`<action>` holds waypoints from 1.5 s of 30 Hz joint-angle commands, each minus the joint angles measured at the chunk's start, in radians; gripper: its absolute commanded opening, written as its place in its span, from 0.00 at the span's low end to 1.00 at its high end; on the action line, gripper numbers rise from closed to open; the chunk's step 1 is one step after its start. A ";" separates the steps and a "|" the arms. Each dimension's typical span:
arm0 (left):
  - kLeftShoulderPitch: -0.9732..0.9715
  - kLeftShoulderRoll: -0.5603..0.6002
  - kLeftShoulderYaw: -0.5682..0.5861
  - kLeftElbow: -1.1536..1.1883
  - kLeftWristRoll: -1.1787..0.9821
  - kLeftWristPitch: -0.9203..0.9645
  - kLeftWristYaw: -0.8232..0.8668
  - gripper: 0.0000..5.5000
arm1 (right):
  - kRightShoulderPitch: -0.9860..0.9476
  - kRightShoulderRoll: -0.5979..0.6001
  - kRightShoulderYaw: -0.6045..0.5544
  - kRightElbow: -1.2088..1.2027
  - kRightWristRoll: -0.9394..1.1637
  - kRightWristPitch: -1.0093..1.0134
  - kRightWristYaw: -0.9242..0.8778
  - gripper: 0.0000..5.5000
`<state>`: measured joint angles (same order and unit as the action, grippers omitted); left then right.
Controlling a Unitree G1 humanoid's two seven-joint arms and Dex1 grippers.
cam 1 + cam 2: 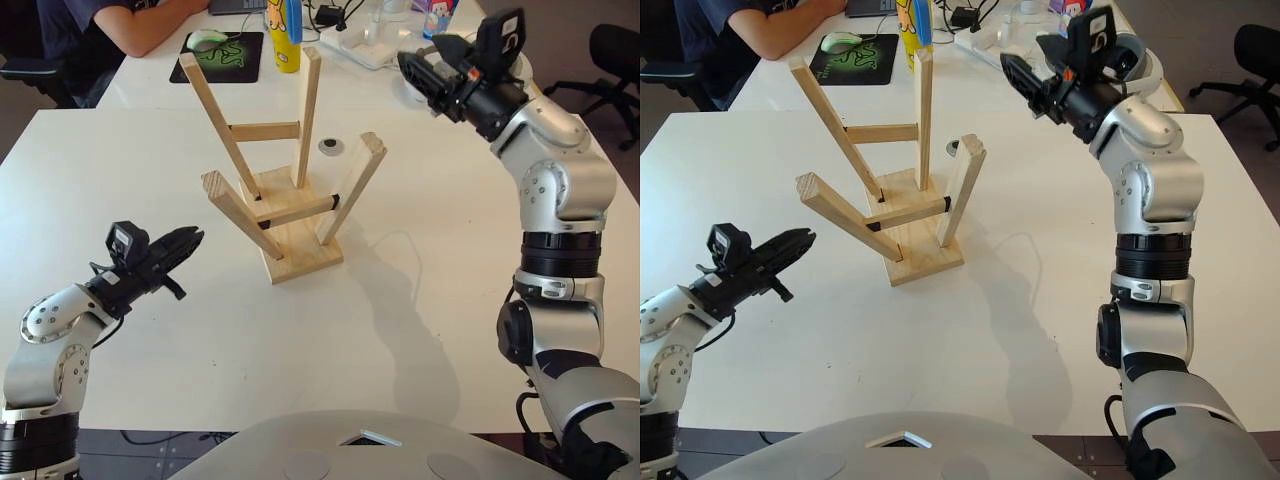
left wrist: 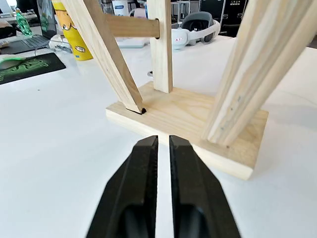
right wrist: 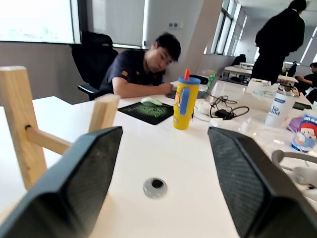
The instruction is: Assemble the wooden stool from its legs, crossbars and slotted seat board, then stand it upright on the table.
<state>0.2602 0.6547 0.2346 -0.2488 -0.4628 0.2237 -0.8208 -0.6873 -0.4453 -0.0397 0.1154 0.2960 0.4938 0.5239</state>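
Stool (image 1: 295,210), inverted on its seat board (image 1: 305,255), looks stiff and light; grasp a leg (image 1: 352,188). Left gripper (image 1: 192,240), pinched together, hangs beside it; right gripper (image 1: 420,62), spread apart, hovers beyond.

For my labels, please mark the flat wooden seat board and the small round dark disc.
flat wooden seat board (image 1: 300,243), left eye view: bare top face between the legs.
small round dark disc (image 1: 331,147), left eye view: its centre.
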 commanded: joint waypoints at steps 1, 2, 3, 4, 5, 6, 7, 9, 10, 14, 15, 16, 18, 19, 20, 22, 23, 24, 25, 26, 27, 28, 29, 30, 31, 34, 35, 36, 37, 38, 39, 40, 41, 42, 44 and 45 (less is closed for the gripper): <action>0.058 0.060 -0.063 -0.024 0.068 -0.026 -0.076 0.00 | 0.089 0.026 0.083 -0.078 -0.053 -0.029 0.005 0.58; 0.031 0.045 -0.036 -0.040 0.030 -0.004 -0.061 0.00 | 0.105 0.040 0.082 -0.106 -0.041 -0.016 0.001 0.58; -0.002 0.030 -0.004 -0.057 -0.013 0.014 -0.039 0.00 | 0.118 0.049 0.082 -0.124 -0.035 -0.007 -0.002 0.58; -0.043 0.013 0.032 -0.074 -0.058 0.034 -0.006 0.00 | 0.130 0.054 0.082 -0.137 -0.033 -0.001 -0.004 0.58; -0.108 -0.008 0.075 -0.089 -0.118 0.057 0.051 0.00 | 0.142 0.058 0.083 -0.144 -0.036 0.000 -0.008 0.58; -0.171 -0.025 0.111 -0.106 -0.176 0.083 0.109 0.00 | 0.152 0.062 0.082 -0.151 -0.038 0.005 -0.013 0.58; -0.242 -0.039 0.139 -0.134 -0.239 0.112 0.174 0.00 | 0.160 0.066 0.079 -0.157 -0.039 0.010 -0.018 0.58; -0.385 -0.064 0.159 -0.216 -0.379 0.167 0.301 0.00 | 0.174 0.075 0.074 -0.168 -0.039 0.019 -0.028 0.58; -0.455 -0.069 0.156 -0.260 -0.445 0.193 0.363 0.00 | 0.178 0.079 0.073 -0.172 -0.039 0.022 -0.031 0.58; -0.725 -0.073 0.072 -0.416 -0.628 0.277 0.576 0.00 | 0.180 0.089 0.076 -0.170 -0.046 0.017 -0.041 0.58; -0.776 -0.067 0.056 -0.439 -0.658 0.292 0.609 0.00 | 0.178 0.091 0.076 -0.168 -0.048 0.016 -0.044 0.58; -0.810 -0.061 0.047 -0.452 -0.679 0.304 0.635 0.00 | 0.176 0.093 0.076 -0.167 -0.049 0.015 -0.046 0.58; -0.875 -0.043 0.046 -0.463 -0.713 0.318 0.679 0.00 | 0.175 0.096 0.074 -0.167 -0.048 0.015 -0.049 0.58; -0.896 -0.034 0.052 -0.461 -0.724 0.323 0.696 0.00 | 0.176 0.097 0.074 -0.170 -0.047 0.017 -0.051 0.58; -0.907 -0.028 0.055 -0.458 -0.736 0.330 0.710 0.00 | 0.178 0.098 0.073 -0.172 -0.046 0.018 -0.052 0.58; -0.854 -0.016 0.028 -0.457 -0.704 0.352 0.700 0.00 | 0.181 0.099 0.071 -0.178 -0.044 0.021 -0.055 0.58; -0.801 -0.017 0.002 -0.459 -0.669 0.360 0.688 0.00 | 0.181 0.099 0.070 -0.179 -0.044 0.022 -0.056 0.58; -0.740 -0.026 -0.031 -0.464 -0.636 0.368 0.682 0.00 | 0.182 0.100 0.070 -0.180 -0.043 0.023 -0.057 0.58; -0.652 -0.036 -0.089 -0.470 -0.581 0.379 0.681 0.00 | 0.183 0.101 0.070 -0.182 -0.043 0.023 -0.058 0.58; -0.566 -0.030 -0.158 -0.473 -0.499 0.375 0.667 0.00 | 0.182 0.103 0.069 -0.183 -0.043 0.024 -0.060 0.58; -0.480 -0.022 -0.227 -0.466 -0.424 0.368 0.647 0.00 | 0.180 0.106 0.069 -0.183 -0.043 0.024 -0.061 0.58; -0.397 -0.021 -0.290 -0.437 -0.342 0.339 0.625 0.00 | 0.180 0.108 0.069 -0.186 -0.043 0.026 -0.064 0.58; -0.330 -0.025 -0.338 -0.405 -0.284 0.317 0.605 0.00 | 0.180 0.109 0.069 -0.189 -0.043 0.027 -0.065 0.58; -0.278 -0.026 -0.379 -0.378 -0.218 0.277 0.580 0.00 | 0.179 0.111 0.070 -0.189 -0.043 0.027 -0.065 0.58; -0.251 -0.035 -0.397 -0.366 -0.172 0.245 0.571 0.00 | 0.176 0.111 0.073 -0.187 -0.043 0.025 -0.062 0.58; -0.367 -0.093 -0.338 -0.423 -0.172 0.207 0.614 0.00 | 0.179 0.104 0.074 -0.187 -0.046 0.022 -0.053 0.58; -0.440 -0.115 -0.306 -0.449 -0.203 0.212 0.640 0.00 | 0.183 0.101 0.075 -0.189 -0.047 0.020 -0.051 0.58; -0.541 -0.133 -0.263 -0.469 -0.247 0.218 0.677 0.00 | 0.187 0.099 0.076 -0.190 -0.048 0.020 -0.050 0.58; -0.633 -0.145 -0.224 -0.480 -0.283 0.226 0.706 0.00 | 0.192 0.099 0.076 -0.192 -0.049 0.021 -0.050 0.58; -0.723 -0.154 -0.180 -0.485 -0.334 0.237 0.742 0.00 | 0.196 0.099 0.078 -0.194 -0.050 0.020 -0.050 0.58; -0.806 -0.157 -0.135 -0.489 -0.393 0.246 0.782 0.00 | 0.199 0.100 0.081 -0.196 -0.050 0.019 -0.050 0.58; -0.883 -0.155 -0.090 -0.485 -0.458 0.248 0.820 0.00 | 0.204 0.102 0.083 -0.199 -0.050 0.020 -0.050 0.58; -0.944 -0.152 -0.052 -0.476 -0.525 0.251 0.853 0.00 | 0.209 0.102 0.083 -0.204 -0.051 0.021 -0.052 0.58; -0.989 -0.144 -0.013 -0.461 -0.587 0.252 0.880 0.00 | 0.214 0.102 0.084 -0.209 -0.051 0.022 -0.054 0.58; -1.015 -0.119 0.049 -0.424 -0.629 0.261 0.909 0.00 | 0.220 0.097 0.096 -0.220 -0.055 0.015 -0.043 0.58; -1.002 -0.102 0.072 -0.395 -0.609 0.270 0.916 0.00 | 0.221 0.087 0.109 -0.228 -0.057 0.008 -0.021 0.58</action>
<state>-0.7507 0.5168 0.2542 -0.7004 -1.0782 0.4699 0.0714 -0.4758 -0.3393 0.0496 -0.0836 0.2450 0.5084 0.4731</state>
